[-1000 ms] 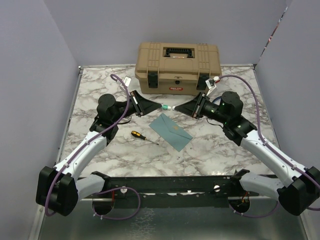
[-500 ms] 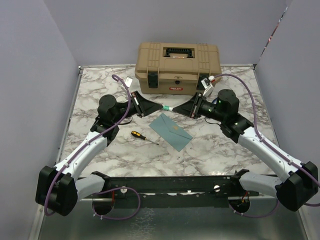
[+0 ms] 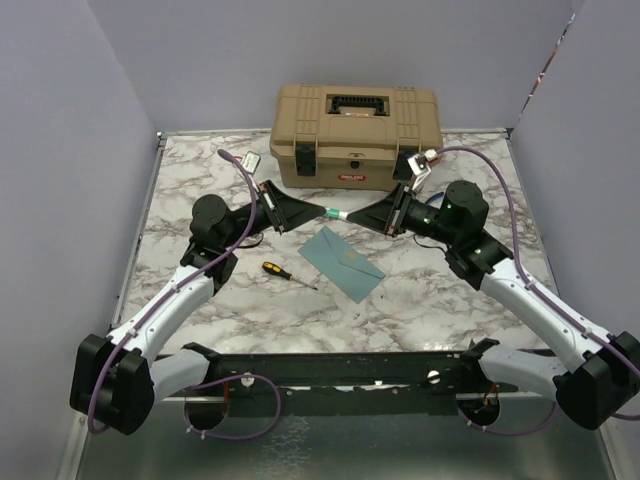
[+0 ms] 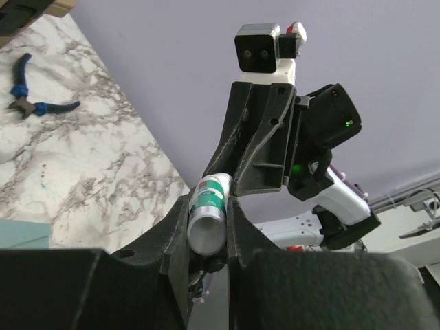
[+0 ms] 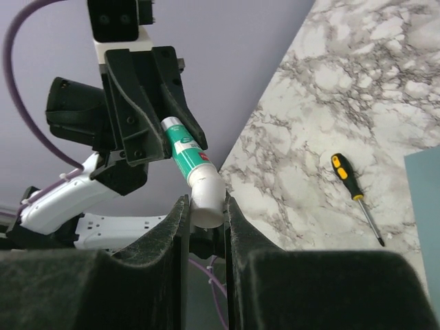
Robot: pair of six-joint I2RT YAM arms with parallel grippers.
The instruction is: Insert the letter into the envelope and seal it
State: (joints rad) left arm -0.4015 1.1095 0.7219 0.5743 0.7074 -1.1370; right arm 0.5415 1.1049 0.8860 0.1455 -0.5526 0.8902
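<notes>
The teal envelope (image 3: 343,264) lies flat on the marble table, flap closed, in front of both arms; its corners also show as the envelope (image 4: 20,234) and the envelope (image 5: 426,227). The letter is out of view. Above the table, between envelope and toolbox, a green-and-white glue stick (image 3: 334,214) spans the two grippers. My left gripper (image 3: 322,212) is shut on the tube's base end, seen as the glue stick (image 4: 208,220) in the left gripper (image 4: 208,205). My right gripper (image 3: 348,216) is shut on its white cap (image 5: 206,196), held in the right gripper (image 5: 205,204).
A tan toolbox (image 3: 356,135) stands closed at the back centre. A yellow-and-black screwdriver (image 3: 283,273) lies left of the envelope, also seen as the screwdriver (image 5: 352,189). Blue-handled pliers (image 4: 31,103) lie on the table. Lilac walls close in three sides.
Both grippers stay clamped on the glue stick. The arms have shifted slightly; the meeting point of the grippers has barely moved.
</notes>
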